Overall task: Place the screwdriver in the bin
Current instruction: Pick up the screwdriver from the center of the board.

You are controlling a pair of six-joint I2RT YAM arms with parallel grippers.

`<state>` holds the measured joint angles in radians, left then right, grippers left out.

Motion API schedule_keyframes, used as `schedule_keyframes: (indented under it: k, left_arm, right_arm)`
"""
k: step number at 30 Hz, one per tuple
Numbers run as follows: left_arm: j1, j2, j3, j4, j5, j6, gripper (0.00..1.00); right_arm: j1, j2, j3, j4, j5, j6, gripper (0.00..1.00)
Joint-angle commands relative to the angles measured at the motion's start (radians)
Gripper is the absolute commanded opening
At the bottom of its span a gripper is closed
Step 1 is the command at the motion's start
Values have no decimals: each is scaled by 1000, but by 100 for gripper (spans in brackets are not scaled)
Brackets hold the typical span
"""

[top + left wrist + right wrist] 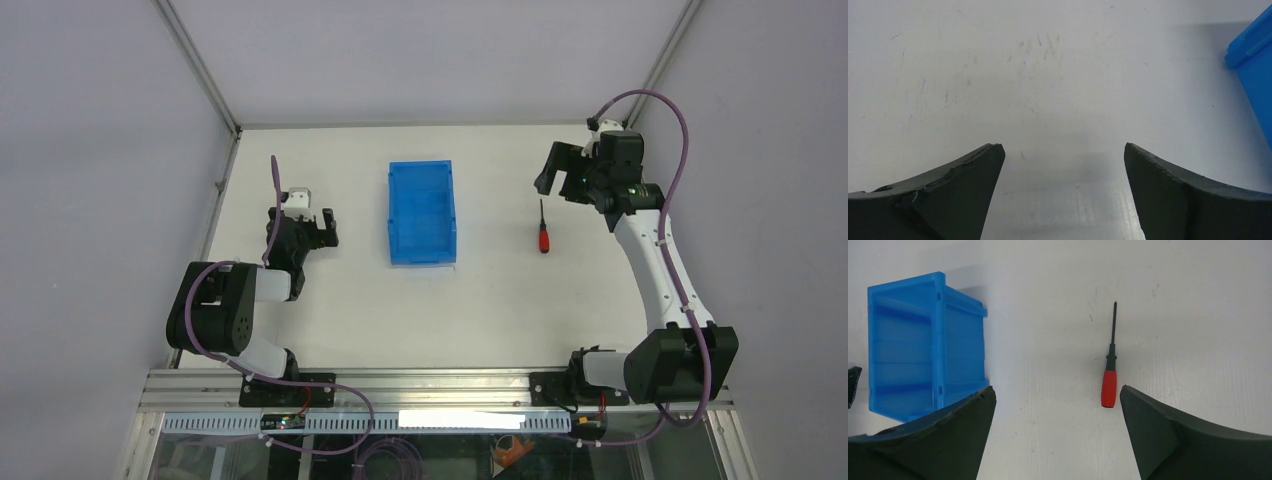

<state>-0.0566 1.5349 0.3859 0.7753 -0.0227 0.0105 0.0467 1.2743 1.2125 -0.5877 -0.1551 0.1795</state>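
- The screwdriver point(543, 236) is small, with a short red handle, a black collar and a thin black shaft. It is much shorter than the bin point(422, 215).
- It lies flat on the white table point(500, 300), to the right of the bin and well apart from it. Its handle points toward the arm bases and its tip toward the far wall.
- The bin is bright blue, rectangular and low-walled, with a ribbed floor. It sits near the middle of the table with its long side running near to far.
- The right arm reaches up and forward. The right gripper point(555, 170) hangs above the table just beyond and right of the screwdriver, with its jaws spread wide and nothing between them.
- In the right wrist view, the red handle point(1109, 387) sits just inside the right finger point(1168, 435), not touching it.
- The left arm is folded low. The left gripper point(328, 228) is left of the bin, spread apart over bare, scuffed tabletop.
- A strip of bare white surface separates the screwdriver from the bin's right wall point(965, 350).
- Grey side walls close the table on the left, right and far sides.
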Motion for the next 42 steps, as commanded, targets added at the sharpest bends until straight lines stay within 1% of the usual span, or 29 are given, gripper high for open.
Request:
schedule_keyframes:
  k: [1, 14, 21, 28, 34, 42]
  left_arm:
    - [14, -29, -2, 26, 21, -8, 99]
    - [13, -29, -2, 27, 21, -9, 99]
    - [12, -29, -2, 26, 21, -8, 99]
    - [13, -29, -2, 28, 21, -8, 99]
    - [13, -29, -2, 27, 21, -8, 99]
    - [14, -29, -2, 26, 21, -9, 99]
  right_arm:
    - [10, -34, 55, -25, 41, -14, 99]
    - [43, 0, 159, -166, 101, -38, 99]
    - [52, 134, 350, -346, 189, -45, 99]
    - [72, 280, 518, -478, 229, -35, 99]
    - [79, 384, 552, -537, 231, -19, 99]
    - [79, 442, 466, -512, 221, -2, 97]
